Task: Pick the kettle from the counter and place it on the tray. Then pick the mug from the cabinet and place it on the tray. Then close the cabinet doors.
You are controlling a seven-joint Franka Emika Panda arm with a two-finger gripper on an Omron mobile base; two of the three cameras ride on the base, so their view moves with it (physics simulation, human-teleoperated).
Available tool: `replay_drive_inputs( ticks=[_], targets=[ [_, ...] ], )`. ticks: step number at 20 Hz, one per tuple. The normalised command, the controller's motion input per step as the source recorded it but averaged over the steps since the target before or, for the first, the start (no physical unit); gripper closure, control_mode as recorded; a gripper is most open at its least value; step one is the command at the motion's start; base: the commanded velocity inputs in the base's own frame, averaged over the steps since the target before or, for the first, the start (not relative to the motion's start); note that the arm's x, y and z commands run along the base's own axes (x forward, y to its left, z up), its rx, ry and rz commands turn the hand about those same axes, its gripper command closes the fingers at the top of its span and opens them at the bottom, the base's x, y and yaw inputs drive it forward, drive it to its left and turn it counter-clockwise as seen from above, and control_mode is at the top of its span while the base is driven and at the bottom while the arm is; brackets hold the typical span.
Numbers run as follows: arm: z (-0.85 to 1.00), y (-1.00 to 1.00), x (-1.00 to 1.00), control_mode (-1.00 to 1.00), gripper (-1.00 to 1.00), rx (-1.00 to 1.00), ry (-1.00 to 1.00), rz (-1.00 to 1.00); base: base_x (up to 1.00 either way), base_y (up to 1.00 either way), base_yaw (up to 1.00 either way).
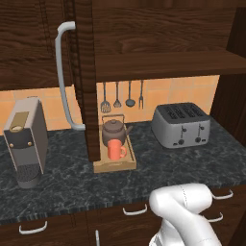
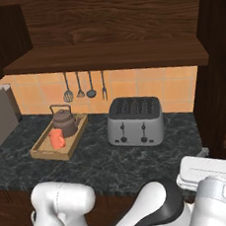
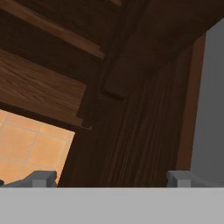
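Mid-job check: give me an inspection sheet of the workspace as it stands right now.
Surface: dark marbled counter, no spills seen.
Job's things: kettle and orange mug both sit on the wooden tray; cabinet shelf bare; cabinet doors still open, left door edge-on before the tray.
Clutter: toaster, coffee machine, hanging utensils.
Hand: hand open, holding nothing, facing dark cabinet wood.
Cables: nothing seen.
Surroundings: orange tiled backsplash, drawers below.
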Motion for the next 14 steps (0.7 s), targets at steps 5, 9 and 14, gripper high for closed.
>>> replay_drive_inputs(
  ticks=[5, 9, 14],
  targets=[
    [0.07, -0.05, 0.04, -1.00, -1.00, 0.00, 0.00, 0.00, 0.00, 0.00, 0.00],
    [0.23, 0.01, 0.05, -1.00, -1.00, -0.06, 0.00, 0.00, 0.00, 0.00, 0.00],
    [0.24, 0.02, 0.00, -1.00, -1.00, -0.12, 0.00, 0.02, 0.00, 0.00, 0.00]
  ],
)
